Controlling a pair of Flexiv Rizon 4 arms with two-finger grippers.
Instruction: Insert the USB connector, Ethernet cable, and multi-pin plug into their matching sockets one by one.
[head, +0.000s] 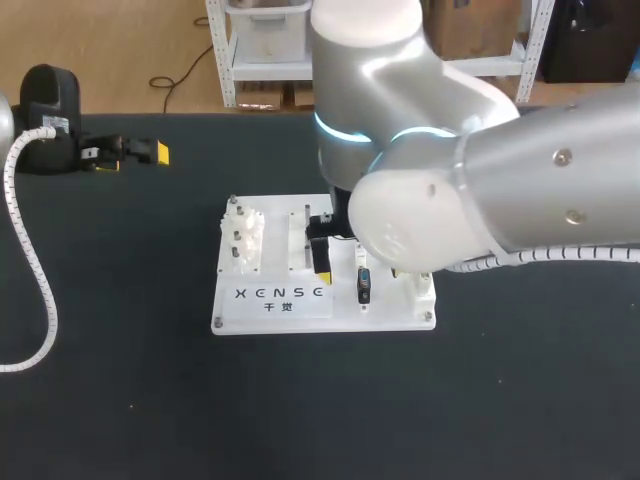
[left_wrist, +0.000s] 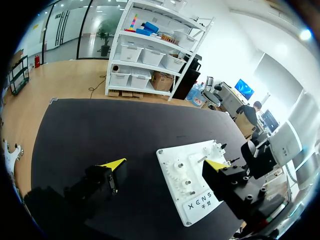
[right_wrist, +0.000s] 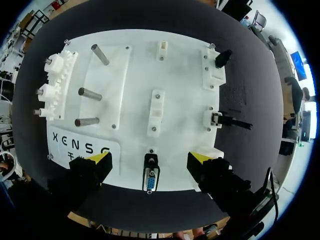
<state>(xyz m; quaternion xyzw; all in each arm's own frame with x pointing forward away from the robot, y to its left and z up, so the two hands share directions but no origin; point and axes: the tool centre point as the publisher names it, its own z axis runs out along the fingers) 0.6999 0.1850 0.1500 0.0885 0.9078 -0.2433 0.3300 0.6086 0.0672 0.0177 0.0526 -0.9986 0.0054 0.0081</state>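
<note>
Head view: the white board (head: 392, 316) lies mid-tabletop (head: 120, 390). The right arm (head: 500, 170) comes in over it and covers its far right part. One yellow fingertip (head: 321, 262) of that arm shows just above the board; the other is mostly hidden. The multi-pin plug (head: 363, 286) is a small dark body with a blue face, at the board's near edge, just beside that fingertip. The left tool (head: 133, 156) sits well apart from the board near the far left edge of the tabletop, fingers spread, nothing between them. A white ribbed hose (head: 30, 260) trails from the left arm.

Left wrist view: the left tool's two yellow tips stand wide apart, with only dark tabletop and a corner of the board between them. The white gears (left_wrist: 182, 177) on the board face this camera. The plug is not visible from here.

Right wrist view: looks straight down on the board. The right tool (right_wrist: 150, 159) straddles the multi-pin plug, fingers apart, neither touching it. Only this view shows the plug's blue D-shaped face with rows of pins below a black block. It also shows three metal pegs (right_wrist: 90, 92), a black connector (right_wrist: 222, 57) at the far corner block and a clear-clipped connector (right_wrist: 216, 119) with a black stub on the board's side edge. I cannot tell which of these is the USB.
</note>
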